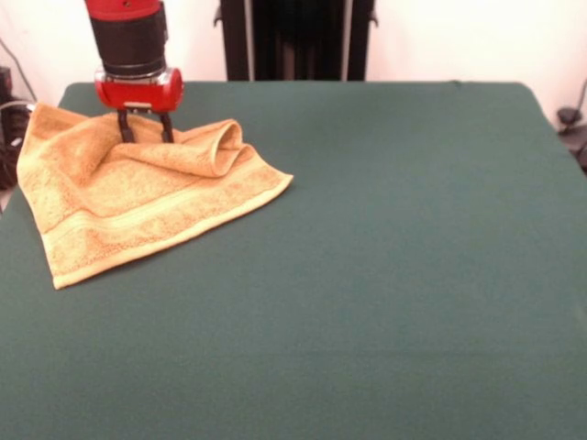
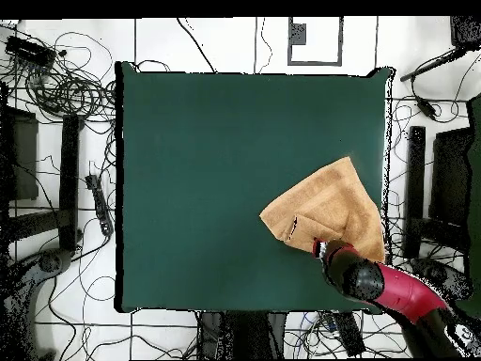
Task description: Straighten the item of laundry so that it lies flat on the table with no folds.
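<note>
Front view shows the gripper jaws wide open at the towel fold near the bench far corner.

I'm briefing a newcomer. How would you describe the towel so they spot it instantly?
Find the big dark green table. In the front view, the towel lies near its far left corner, under the red and black gripper. It is the only golden-orange cloth there, partly rolled over itself.

This was a robotics lab. Behind the gripper stood a black pedestal against a white wall; tangled cables sprawled on the floor around the table.
</note>
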`<state>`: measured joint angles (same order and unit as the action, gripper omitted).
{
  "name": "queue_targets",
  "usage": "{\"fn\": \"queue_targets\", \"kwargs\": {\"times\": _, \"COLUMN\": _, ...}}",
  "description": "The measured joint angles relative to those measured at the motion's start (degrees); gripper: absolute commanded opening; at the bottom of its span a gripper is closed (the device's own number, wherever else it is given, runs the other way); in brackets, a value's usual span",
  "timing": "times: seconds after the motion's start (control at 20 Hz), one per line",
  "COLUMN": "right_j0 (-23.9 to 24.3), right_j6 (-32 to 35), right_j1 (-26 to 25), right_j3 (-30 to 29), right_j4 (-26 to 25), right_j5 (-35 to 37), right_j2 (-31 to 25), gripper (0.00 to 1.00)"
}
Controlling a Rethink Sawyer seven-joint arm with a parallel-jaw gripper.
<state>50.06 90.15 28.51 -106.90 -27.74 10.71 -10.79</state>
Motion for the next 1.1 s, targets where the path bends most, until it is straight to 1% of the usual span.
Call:
{"fn": "queue_targets", "kwargs": {"times": 0.15, "right_j0": 1.5, "right_j6": 0.0, "right_j1": 0.0, "right_j3": -0.2, "right_j4": -1.1, "right_j5": 0.2, "right_j2": -1.3, "gripper": 1.00}}
{"fn": "queue_targets", "kwargs": {"times": 0.45, "right_j0": 3.0, "right_j6": 0.0, "right_j1": -0.1, "right_j3": -0.3, "right_j4": -3.4, "right_j5": 0.4, "right_j2": -2.9, "gripper": 1.00}}
{"fn": "queue_targets", "kwargs": {"times": 0.95, "right_j0": 3.0, "right_j6": 0.0, "right_j1": 0.1, "right_j3": -0.3, "right_j4": -5.1, "right_j5": 0.3, "right_j2": -3.1, "gripper": 1.00}}
{"fn": "queue_targets", "kwargs": {"times": 1.1, "right_j0": 3.0, "right_j6": 0.0, "right_j1": 0.3, "right_j3": -0.8, "right_j4": -6.4, "right_j5": -1.1, "right_j2": -3.0, "gripper": 1.00}}
